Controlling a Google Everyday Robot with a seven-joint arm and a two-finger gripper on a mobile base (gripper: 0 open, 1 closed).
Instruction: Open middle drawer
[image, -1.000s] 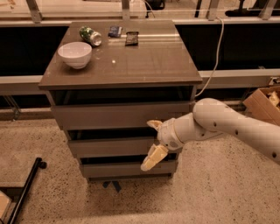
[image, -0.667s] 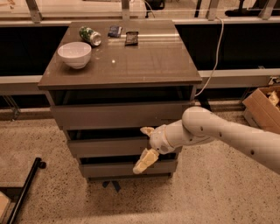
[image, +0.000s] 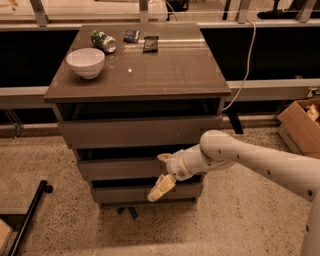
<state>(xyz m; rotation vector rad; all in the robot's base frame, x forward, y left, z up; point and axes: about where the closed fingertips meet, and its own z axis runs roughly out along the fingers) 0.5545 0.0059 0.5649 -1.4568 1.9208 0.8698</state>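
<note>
The cabinet (image: 135, 75) has three taupe-grey handleless drawers. The middle drawer (image: 115, 169) is the second front panel; it stands slightly out from the body with a dark gap above it. My gripper (image: 156, 177) is on the end of the white arm that reaches in from the right. It is open at the right part of the middle drawer's front. Its upper finger (image: 164, 158) is at the panel's top edge and its lower finger (image: 161, 188) hangs in front of the bottom drawer (image: 125, 194). The taller top drawer (image: 135, 132) is above.
On the cabinet top stand a white bowl (image: 86, 62), a green can (image: 103, 41) and two dark packets (image: 150, 43). A cardboard box (image: 302, 122) sits on the floor at right. A black bar (image: 25, 220) lies at lower left. A cable (image: 245, 75) hangs at the back right.
My gripper and arm have moved left along the middle drawer's front. The drawers look unchanged.
</note>
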